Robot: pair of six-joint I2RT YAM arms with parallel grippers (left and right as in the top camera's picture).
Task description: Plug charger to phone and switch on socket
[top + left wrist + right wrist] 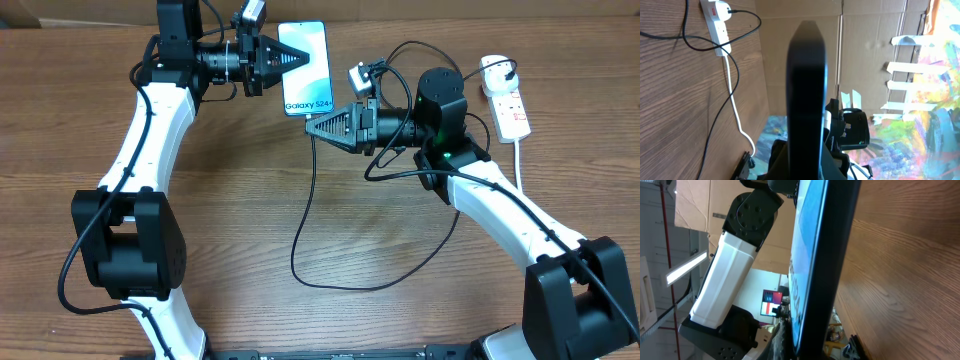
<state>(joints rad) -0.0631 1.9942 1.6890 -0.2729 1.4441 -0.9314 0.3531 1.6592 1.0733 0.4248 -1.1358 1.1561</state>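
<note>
My left gripper [272,60] clamps the phone [308,60] between its jaws; my right gripper [310,126] is closed, I think on the charger [294,255] (plug hidden), phone edge just ahead. Pushing misaligned may twist the phone loose.

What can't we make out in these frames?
Charger tip: overhead, hidden by the right gripper at the phone's bottom edge; seated or not, unclear.
Socket switch: too small in overhead and left wrist views.
Fingertips: neither wrist view shows them; the phone's edge fills the centre.
</note>
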